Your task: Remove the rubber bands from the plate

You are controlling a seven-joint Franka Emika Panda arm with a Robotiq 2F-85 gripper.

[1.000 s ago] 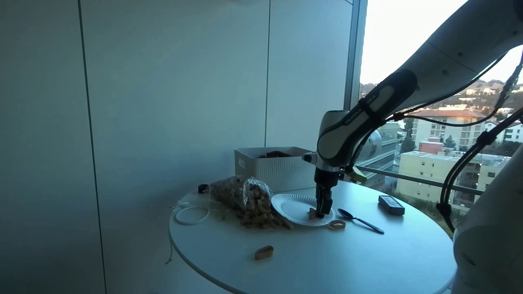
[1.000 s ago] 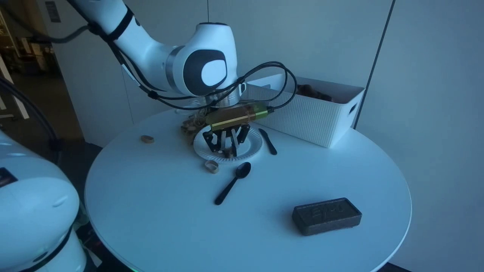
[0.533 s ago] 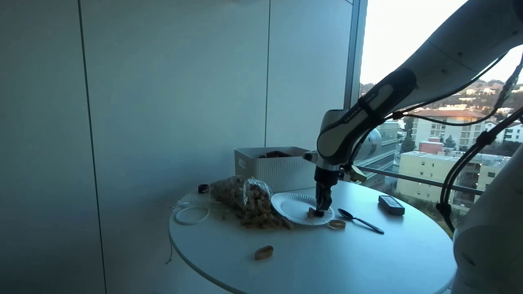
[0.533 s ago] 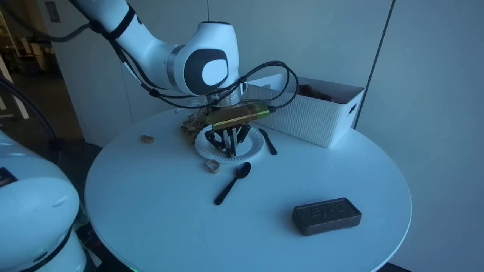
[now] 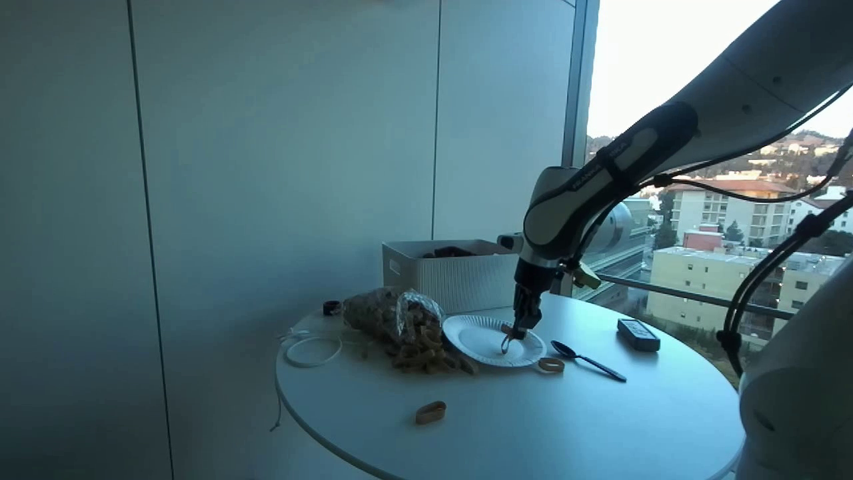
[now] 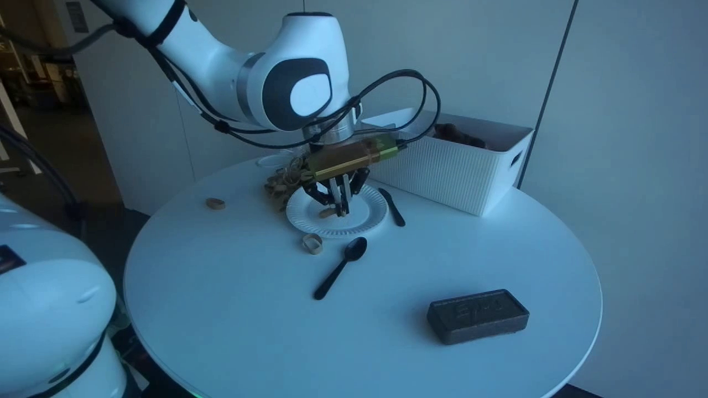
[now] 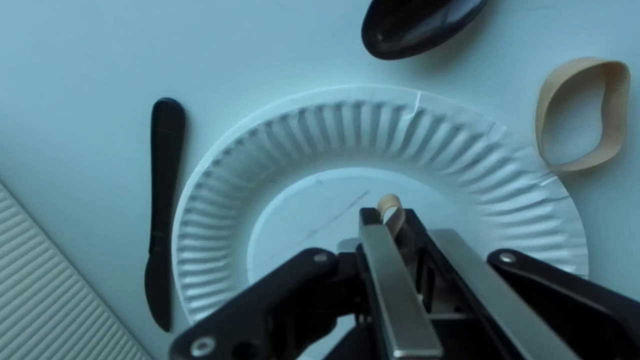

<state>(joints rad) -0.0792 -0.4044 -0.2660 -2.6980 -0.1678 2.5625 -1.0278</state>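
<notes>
Rubber band is pinched between the fingers, set narrowly apart, above the white plate.

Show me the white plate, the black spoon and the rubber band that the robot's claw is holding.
White plate (image 7: 370, 127): wrist view, on its fluted rim.
Black spoon (image 6: 354, 251): in an exterior view, on its bowl.
Held rubber band (image 7: 388, 201): wrist view, on the curved end of its loop.
</notes>
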